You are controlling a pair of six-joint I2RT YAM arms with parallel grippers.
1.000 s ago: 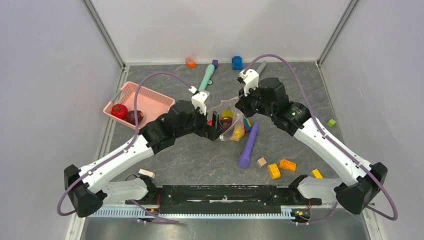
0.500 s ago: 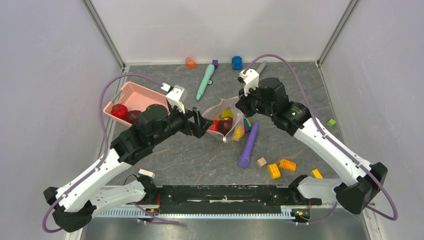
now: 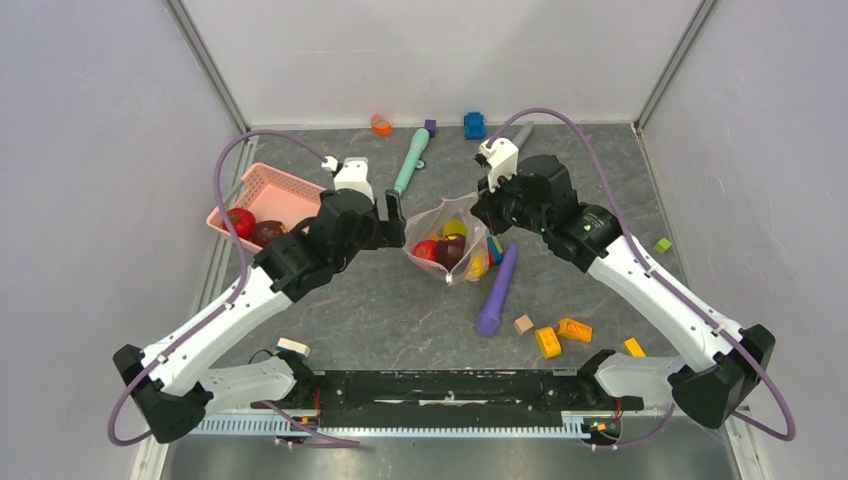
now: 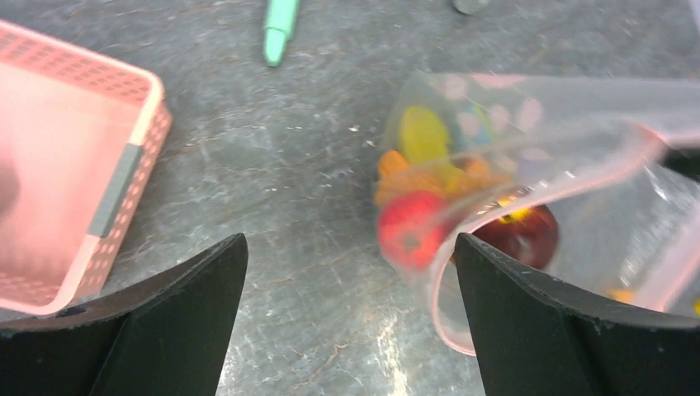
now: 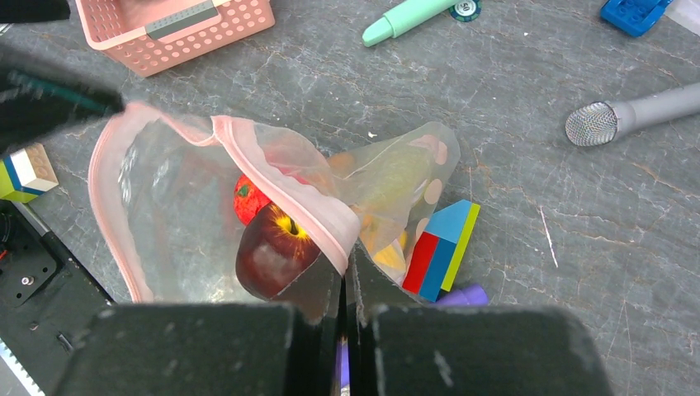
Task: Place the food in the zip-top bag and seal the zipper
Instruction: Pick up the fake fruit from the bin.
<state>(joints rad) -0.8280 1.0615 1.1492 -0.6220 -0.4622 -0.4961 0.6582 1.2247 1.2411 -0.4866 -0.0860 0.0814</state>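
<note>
Clear dotted zip-top plastic bag (image 5: 157, 198) sat mid-table, mouth gaping, its pink zipper strip (image 5: 285, 183) pinched in the closed right gripper (image 5: 347, 285), red, maroon and yellow toy food (image 5: 276, 252) lay inside, left gripper (image 4: 348, 247) hung spread and empty just left, pink slatted basket (image 3: 285, 190) farther left held two more toy fruits (image 3: 238, 222).

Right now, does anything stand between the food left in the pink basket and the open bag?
Nothing visible: bare table lies between the pink basket, holding the remaining food, and the zip-top bag, whose mouth the right gripper holds open.
</note>
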